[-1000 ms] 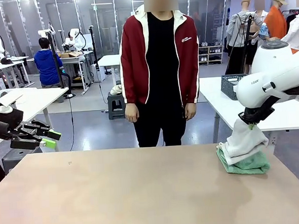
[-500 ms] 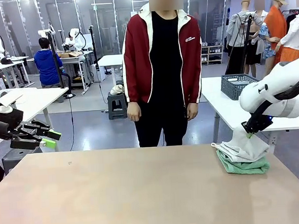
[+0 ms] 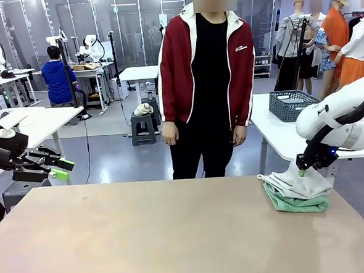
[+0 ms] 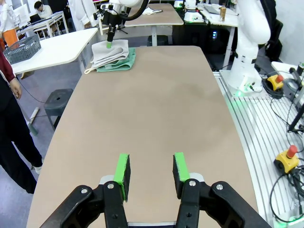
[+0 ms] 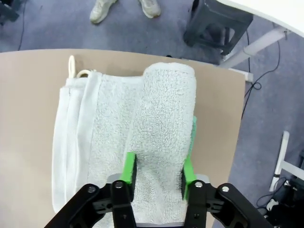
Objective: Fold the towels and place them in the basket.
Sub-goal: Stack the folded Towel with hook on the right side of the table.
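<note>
I see my right tool (image 5: 156, 172) low over the cream-white towel (image 5: 123, 142), pads either side of a raised roll of terry; whether they grip it I cannot tell. That towel lies folded on the sea-green towel (image 3: 297, 203), stacked at the counter's (image 3: 163, 236) three o'clock edge. My left tool (image 4: 151, 170) hangs at nine o'clock, jaws parted and holding nothing. A dark mesh basket (image 3: 289, 104) sits on another table at about one o'clock, beyond the person (image 3: 210, 85).
</note>
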### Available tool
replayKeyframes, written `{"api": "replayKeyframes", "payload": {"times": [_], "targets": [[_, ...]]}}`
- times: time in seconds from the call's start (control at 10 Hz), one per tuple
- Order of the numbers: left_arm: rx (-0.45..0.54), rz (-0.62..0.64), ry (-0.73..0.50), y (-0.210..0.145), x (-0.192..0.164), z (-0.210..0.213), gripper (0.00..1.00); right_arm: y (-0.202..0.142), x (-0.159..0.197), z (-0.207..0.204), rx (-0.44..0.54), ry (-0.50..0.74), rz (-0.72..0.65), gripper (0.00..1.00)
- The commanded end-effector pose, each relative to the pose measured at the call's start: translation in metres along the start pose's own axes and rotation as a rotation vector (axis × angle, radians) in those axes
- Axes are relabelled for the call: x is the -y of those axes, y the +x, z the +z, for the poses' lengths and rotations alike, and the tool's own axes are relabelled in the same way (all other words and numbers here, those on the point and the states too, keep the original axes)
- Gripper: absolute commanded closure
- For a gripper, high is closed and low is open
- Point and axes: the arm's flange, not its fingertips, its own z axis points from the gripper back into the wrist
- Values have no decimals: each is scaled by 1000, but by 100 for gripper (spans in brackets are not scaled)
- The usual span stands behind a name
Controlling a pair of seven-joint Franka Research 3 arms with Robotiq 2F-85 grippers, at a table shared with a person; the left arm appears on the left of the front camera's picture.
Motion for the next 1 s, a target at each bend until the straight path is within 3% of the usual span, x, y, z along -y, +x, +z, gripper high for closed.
{"api": "replayKeyframes", "payload": {"times": [0.0,0.3,0.4,0.6,0.9], "targets": [[21,-4,-2,1,2,1,52,-9,0,21,1,-45,-49,37],[21,-4,-2,1,2,1,52,-35,-30,114,71,-148,-70,6],[21,-4,-2,1,2,1,52,-50,-50,159,80,-168,-89,0],[21,-4,-2,1,2,1,52,-89,-99,260,98,-181,-139,0],[21,-4,-2,1,2,1,52,-156,-172,370,100,-249,-286,0]]}}
